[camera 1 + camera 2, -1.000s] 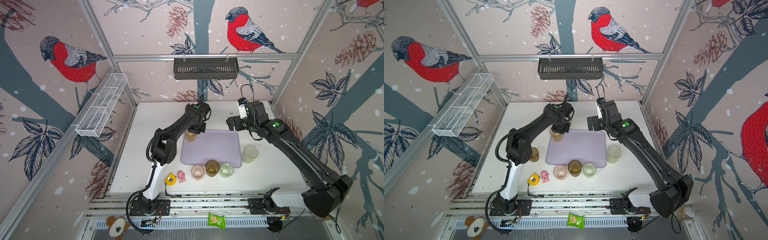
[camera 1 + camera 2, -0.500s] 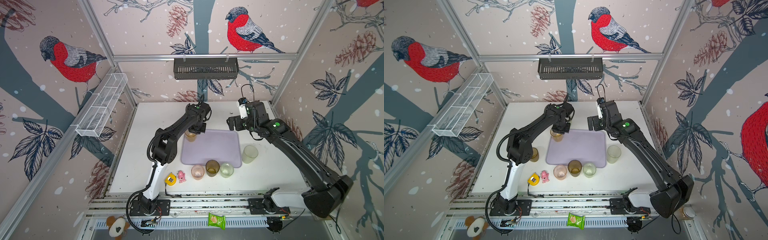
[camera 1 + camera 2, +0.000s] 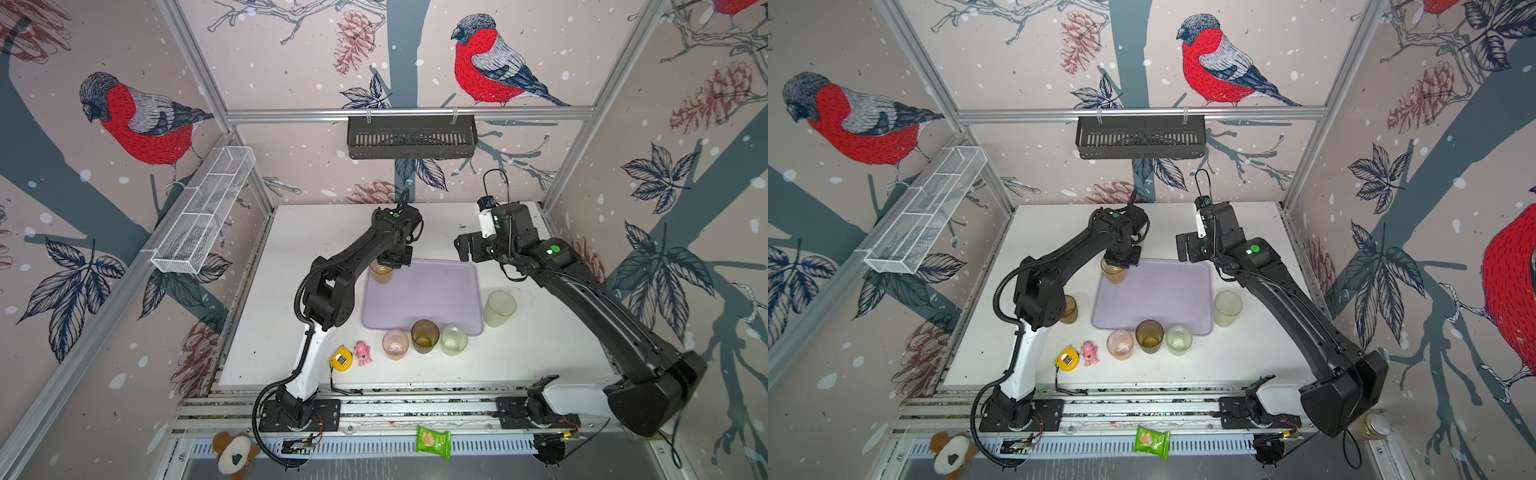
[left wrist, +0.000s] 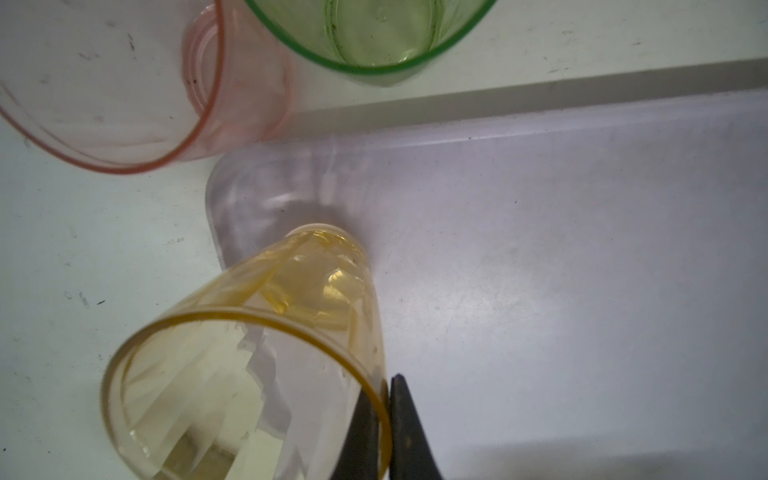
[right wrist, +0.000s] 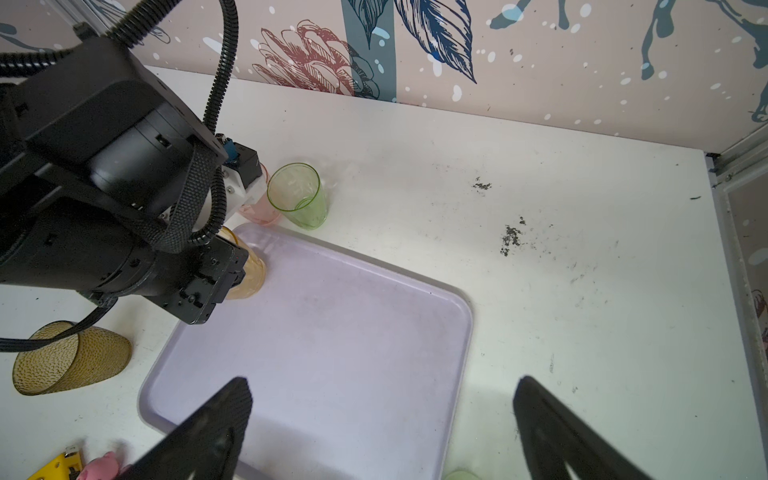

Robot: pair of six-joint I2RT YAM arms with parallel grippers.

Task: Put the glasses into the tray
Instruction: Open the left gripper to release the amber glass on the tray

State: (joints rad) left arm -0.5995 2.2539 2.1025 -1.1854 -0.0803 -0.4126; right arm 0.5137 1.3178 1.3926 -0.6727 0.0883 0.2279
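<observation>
- Amber glass [image 4: 270,332] is hanging in the left gripper [image 4: 384,388]. The fingers are pinching its rim wall, one inside and one outside, and are nearly closed.
- Its base is sitting at a corner of the tray [image 4: 540,249], straight below that gripper and inside the rim. Can't tell whether it is touching the tray or just above it.
- The glass is looking tilted from the left wrist, with its mouth leaning out past the tray corner.
- Pink glass [image 4: 104,91] and green glass [image 4: 374,33] are standing on the table [image 5: 540,208] just beyond the left gripper, outside the tray rim. They are close to each other.
- Brown glass [image 3: 1068,309] is standing upright on the table beside the left arm, on the arm's side towards the tray.
- Right gripper [image 5: 382,382] is hovering with its jaws spread wide and is gripping nothing. The tray's edge is lying below and between its fingers.
- In both top views the right gripper is sitting near the tray corner opposite the left gripper, well apart from it.
- Front pink glass [image 3: 395,344], front brown glass [image 3: 425,336] and front green glass [image 3: 454,340] are lining up just outside the tray's near edge, far from both grippers.
- Frosted glass [image 3: 498,308] is standing on the table beside the tray, under the right arm's reach and well back from its gripper.
- Nothing else is resting inside the tray.
</observation>
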